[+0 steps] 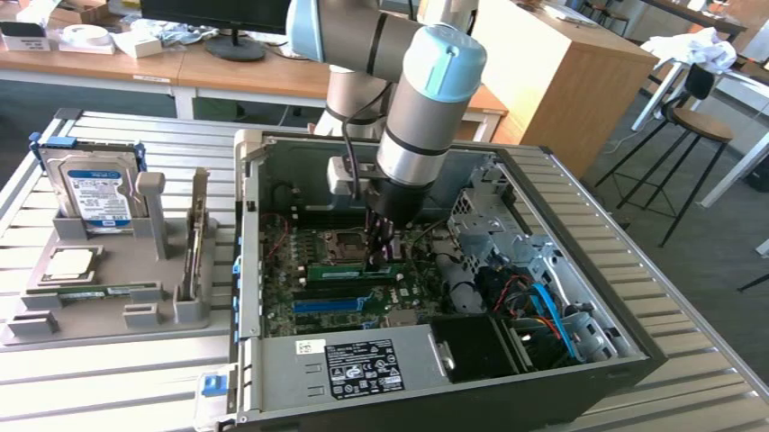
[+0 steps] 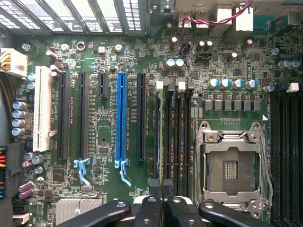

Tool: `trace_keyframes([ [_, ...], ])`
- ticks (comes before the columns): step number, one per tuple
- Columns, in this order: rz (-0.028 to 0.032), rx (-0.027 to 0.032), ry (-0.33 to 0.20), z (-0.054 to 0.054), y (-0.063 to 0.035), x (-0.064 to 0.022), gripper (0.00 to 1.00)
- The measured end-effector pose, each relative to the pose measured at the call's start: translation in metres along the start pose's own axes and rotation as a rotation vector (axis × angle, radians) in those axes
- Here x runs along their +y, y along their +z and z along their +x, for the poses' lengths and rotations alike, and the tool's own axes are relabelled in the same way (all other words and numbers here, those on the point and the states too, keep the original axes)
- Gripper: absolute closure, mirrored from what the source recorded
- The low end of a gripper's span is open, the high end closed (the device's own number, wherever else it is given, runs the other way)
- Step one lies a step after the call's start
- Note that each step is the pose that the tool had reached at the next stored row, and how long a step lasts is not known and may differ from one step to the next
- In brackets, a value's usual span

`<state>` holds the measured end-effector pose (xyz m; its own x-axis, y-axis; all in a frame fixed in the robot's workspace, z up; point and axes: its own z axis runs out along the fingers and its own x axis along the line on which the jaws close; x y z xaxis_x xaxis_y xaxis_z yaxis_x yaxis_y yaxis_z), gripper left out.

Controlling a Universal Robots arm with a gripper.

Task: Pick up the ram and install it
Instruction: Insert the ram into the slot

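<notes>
The tool (image 1: 382,255) is hanging inside the open computer case (image 1: 250,270), its fingers (image 2: 150,213) drawn together so that barely a slit is showing between them. Its tips are sitting right at the top edge of the ram (image 1: 355,269), near that stick's end on the exterior view's right. Whether they are pinching it or only pressing on it, I cannot tell. The ram is standing on edge in a memory slot on the motherboard (image 2: 109,52), just beside the open processor socket (image 2: 232,163) and between it and the blue slot (image 2: 121,118). The case is lying on its side on the slatted bench (image 1: 108,387). To the exterior view's left, a grey tray (image 1: 114,319) is holding a hard drive (image 1: 96,189) upright.
</notes>
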<state>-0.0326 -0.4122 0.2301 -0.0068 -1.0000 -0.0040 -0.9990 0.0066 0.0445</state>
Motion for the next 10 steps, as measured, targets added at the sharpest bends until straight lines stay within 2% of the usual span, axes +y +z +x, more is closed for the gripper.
trace_keyframes([
  [10, 0.0, 0.0, 0.0, 0.0, 0.0013, -0.0003, 0.89],
])
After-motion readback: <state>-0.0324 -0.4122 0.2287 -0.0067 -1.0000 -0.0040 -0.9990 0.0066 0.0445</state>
